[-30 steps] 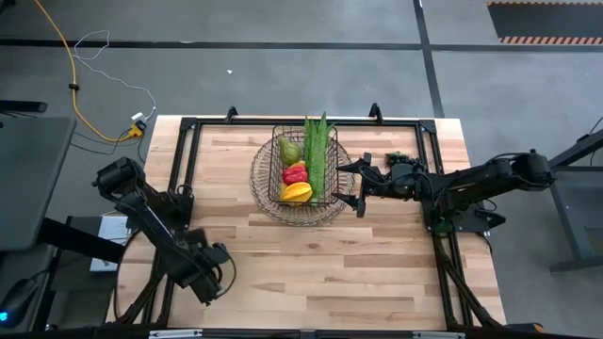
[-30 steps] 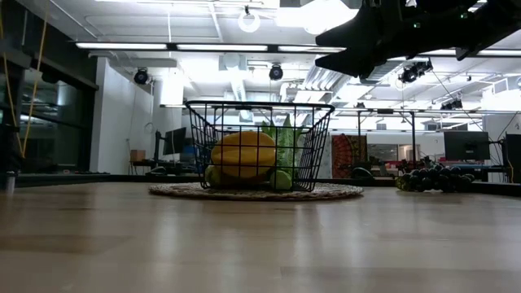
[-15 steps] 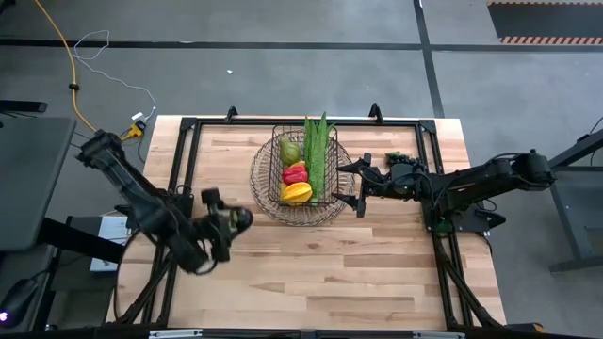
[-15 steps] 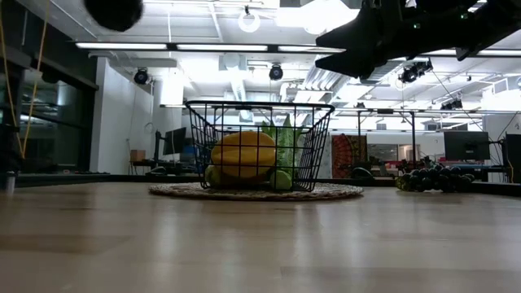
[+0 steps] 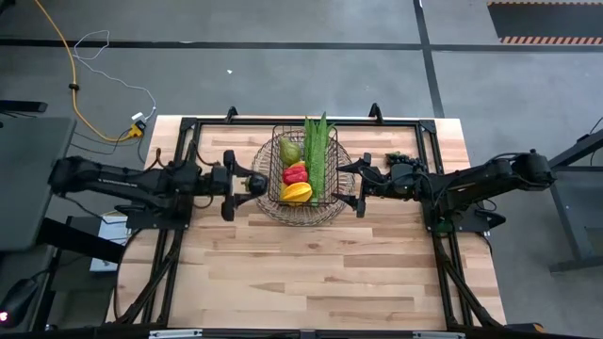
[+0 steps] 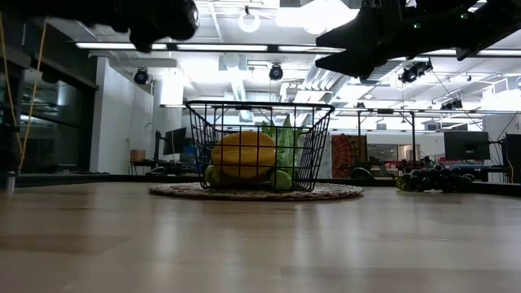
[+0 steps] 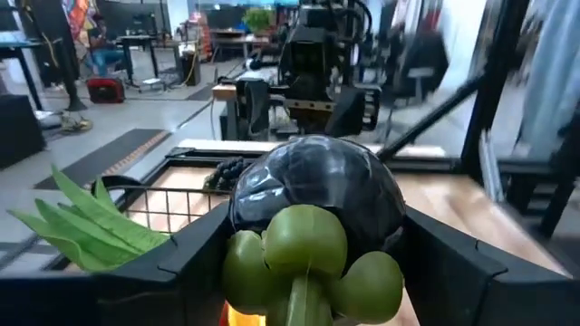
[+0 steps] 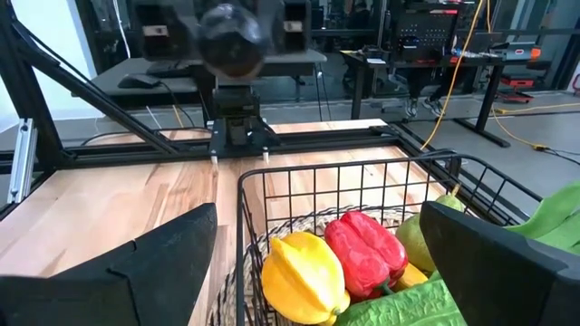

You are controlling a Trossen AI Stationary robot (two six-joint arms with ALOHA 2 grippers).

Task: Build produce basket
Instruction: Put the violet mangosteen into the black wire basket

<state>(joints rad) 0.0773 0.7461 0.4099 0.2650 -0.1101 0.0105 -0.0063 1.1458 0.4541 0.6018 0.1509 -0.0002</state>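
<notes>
The dark wire basket [image 5: 292, 130] stands mid-table on a round woven mat. It holds a yellow star fruit [image 8: 304, 272], a red pepper [image 8: 367, 249], a green pear [image 5: 289, 151] and a long leafy bunch [image 5: 317, 151]. My left gripper [image 5: 247, 185] hovers just left of the basket, above the table, shut on a small dark round fruit [image 7: 317, 186] with a green stem cap [image 7: 308, 263]. My right gripper [image 5: 353, 185] waits open at the basket's right side. Dark grapes [image 5: 400, 155] lie on the table beside the right arm. My left gripper pinches the round fruit's two opposite sides [image 7: 243, 213] between its two fingers [image 7: 181, 258]. The fingers lie level and come from the table's left. The fruit is lifted clear of the table, its green stem end turned back toward the wrist.
A black metal frame [image 5: 188, 127] runs along the table's left, far and right edges. Bare wood [image 5: 311, 273] fills the near half of the table. The grapes [image 6: 431, 177] sit right of the basket.
My left gripper has swung from the near left of the table up and toward the far edge and the basket, tipping from pointing down to level. It has kept the dark round fruit in its hold, now raised beside the basket's left wall.
</notes>
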